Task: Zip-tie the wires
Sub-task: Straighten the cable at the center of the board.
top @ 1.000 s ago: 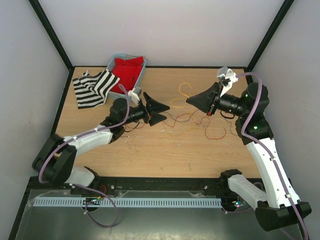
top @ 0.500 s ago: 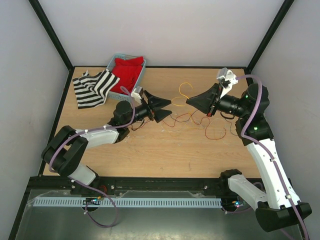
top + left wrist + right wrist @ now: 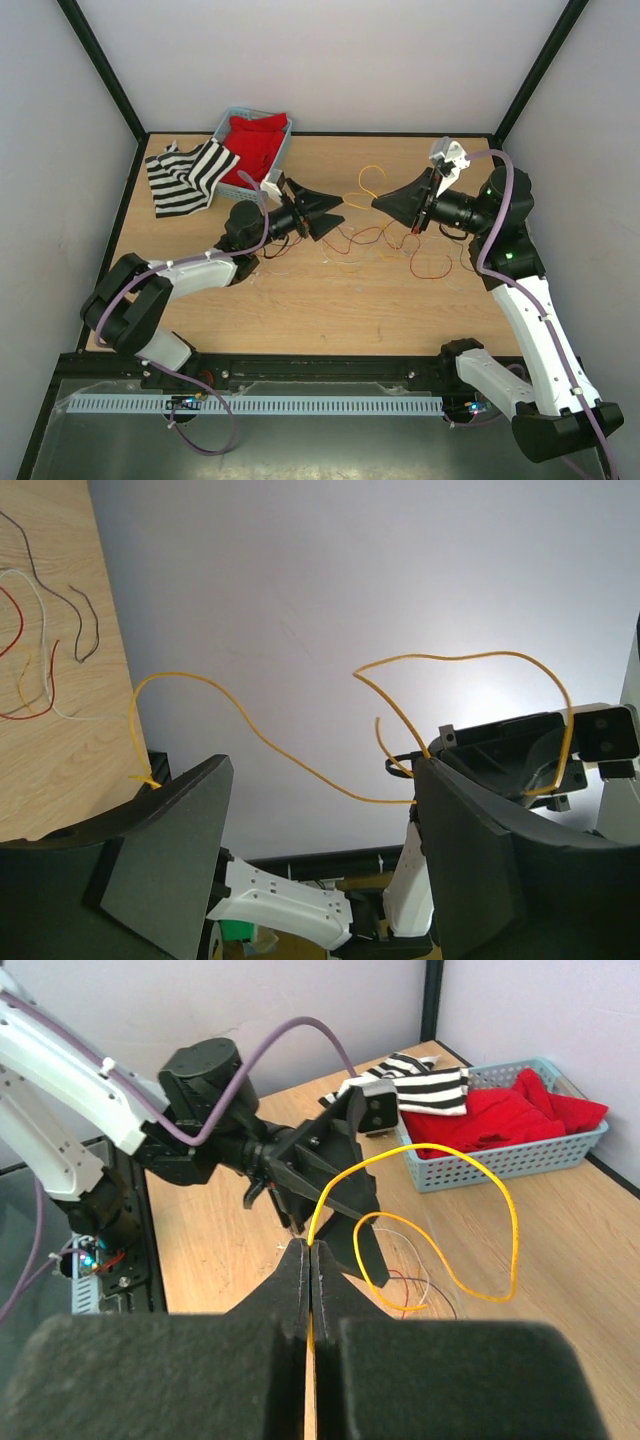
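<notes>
White walls and a black frame box in a wooden desk [image 3: 300, 310]; the far-left corner has a striped cloth [image 3: 185, 178] with a blue basket [image 3: 260, 112] touching it, red cloth [image 3: 255, 145] inside; both sit well apart from the action, so no bother there.

Moving right, the left fingers [image 3: 332, 212] stand wide open with nothing gripped; from the left wrist the yellow wire [image 3: 372, 175] runs across the gap between them, maybe resting on one edge, can't tell for sure. The rest of the wires [image 3: 350, 240] lie loose on the desk in the middle, under and just near-side of both arms' tips, a curly mess of red, dark and pale strands, with a red loop [image 3: 432, 265] off to the right.

Right fingers [image 3: 378, 203] are pressed fully together, pinching the yellow wire, which arcs up off the desk in a big loop.

My take on handling: this stuff weighs nothing, is limp but springy, and is thin enough to slip out of a flat pinch; best grabbed mid-length or where several strands cross, so you gather a bunch rather than one hair; pulling one will probably drag its tangled neighbours.

Main obstacle looks like the two sets of fingers sitting nose to nose, near each other; also, I can't pick out a zip tie anywhere.
</notes>
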Available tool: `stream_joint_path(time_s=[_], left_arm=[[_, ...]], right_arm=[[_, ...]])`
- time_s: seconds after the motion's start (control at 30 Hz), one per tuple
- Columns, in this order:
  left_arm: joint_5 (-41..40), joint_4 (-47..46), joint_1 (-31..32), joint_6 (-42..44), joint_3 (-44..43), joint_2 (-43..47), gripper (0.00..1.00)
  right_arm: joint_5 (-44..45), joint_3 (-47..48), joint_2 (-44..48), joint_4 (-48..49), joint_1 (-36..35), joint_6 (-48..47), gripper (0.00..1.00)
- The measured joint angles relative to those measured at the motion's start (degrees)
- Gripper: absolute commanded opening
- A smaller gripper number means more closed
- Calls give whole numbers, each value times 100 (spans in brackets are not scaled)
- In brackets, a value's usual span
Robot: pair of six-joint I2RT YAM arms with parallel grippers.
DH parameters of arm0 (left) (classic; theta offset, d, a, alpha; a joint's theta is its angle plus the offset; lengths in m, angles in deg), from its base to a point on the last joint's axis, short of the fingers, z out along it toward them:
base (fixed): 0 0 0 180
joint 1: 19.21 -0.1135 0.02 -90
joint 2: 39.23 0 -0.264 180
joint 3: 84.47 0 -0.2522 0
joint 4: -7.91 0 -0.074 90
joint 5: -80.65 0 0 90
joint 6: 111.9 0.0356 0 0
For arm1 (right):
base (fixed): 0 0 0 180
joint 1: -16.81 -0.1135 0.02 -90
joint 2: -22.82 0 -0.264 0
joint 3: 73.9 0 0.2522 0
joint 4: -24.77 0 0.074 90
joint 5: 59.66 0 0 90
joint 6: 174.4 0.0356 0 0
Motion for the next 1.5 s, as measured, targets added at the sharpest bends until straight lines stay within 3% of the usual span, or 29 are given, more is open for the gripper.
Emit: stream_joint_path(time_s=[0.27, 1.2, 1.33, 1.5], left_arm=[[-181, -24, -17, 109, 105, 109, 59], [-249, 4, 210, 105, -122, -140, 61], [-249, 7, 291, 103, -201, -269, 47], [-251, 4, 313, 133, -247, -334, 16]], right_arm=[[579, 13, 17, -210, 0, -210, 1], [367, 46, -162, -326, -240, -199, 1], [282, 46, -162, -271, -302, -114, 1], [280, 46, -160, -234, -326, -105, 2]])
